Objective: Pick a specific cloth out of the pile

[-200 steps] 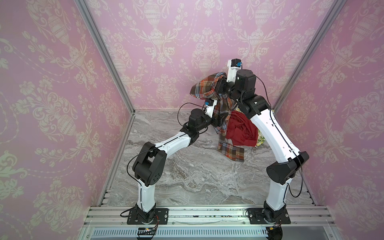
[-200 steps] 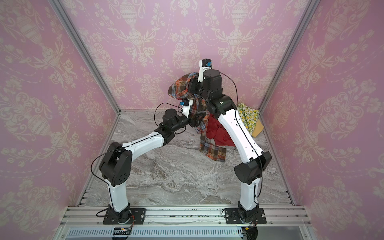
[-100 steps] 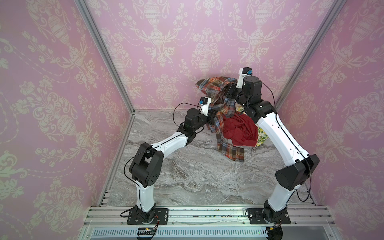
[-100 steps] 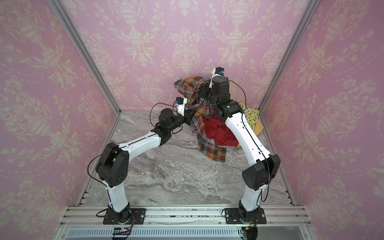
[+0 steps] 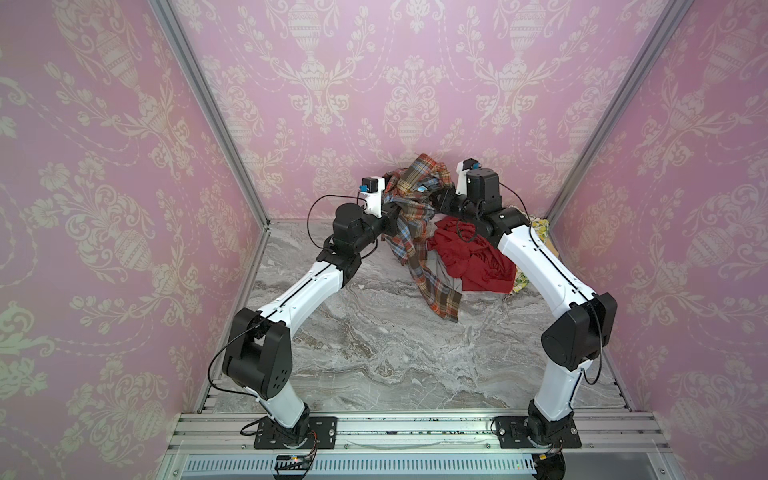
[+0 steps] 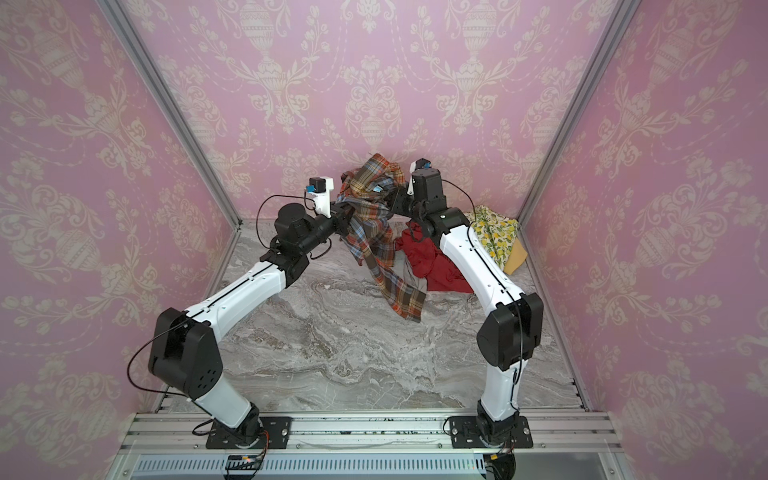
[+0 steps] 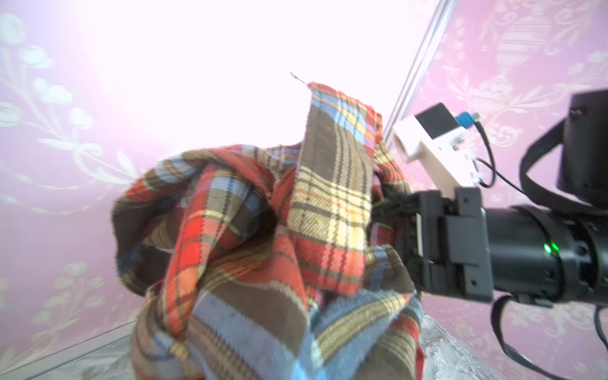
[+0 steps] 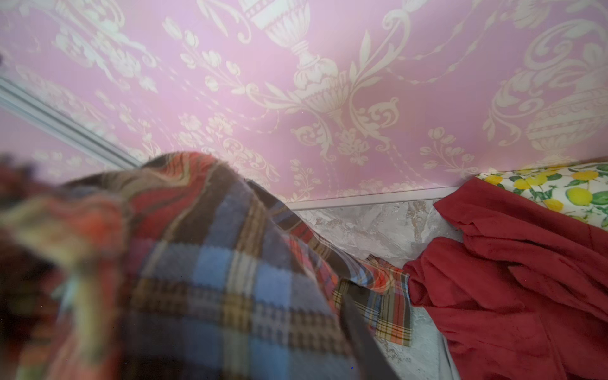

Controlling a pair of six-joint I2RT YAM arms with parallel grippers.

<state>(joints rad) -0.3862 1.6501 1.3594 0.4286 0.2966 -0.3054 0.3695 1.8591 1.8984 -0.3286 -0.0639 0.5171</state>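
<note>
The cloth (image 5: 419, 232) is up off the pile (image 5: 490, 266), bunched high near the back wall between the two claws. Its long tail hangs down and its lower end lies on the table (image 5: 374, 332), just beside the red cloth (image 5: 469, 257). In both top views the left claw (image 5: 392, 210) is closed, with folds gathered tight at its tip, so I judge that it grips the cloth. The right claw (image 5: 436, 199) is buried in folds. In the left wrist view its body (image 7: 444, 240) shows but its tips are hidden, so I cannot tell whether it is open or closed.

The weave looks coarse and thick, soft and limp, and light for its size. It should not slip from a firm pinch, but it will sag and trail wherever it is not held. One corner stands up free (image 5: 424, 160) above the bunch. The best hold is probably a thick gathered fold near the top, not a single thin edge. The tail hangs close to the red cloth and over a grey piece (image 5: 451, 282), so it could drag them along. The lemon cloth (image 6: 494, 232) lies apart, behind the right arm.
</note>
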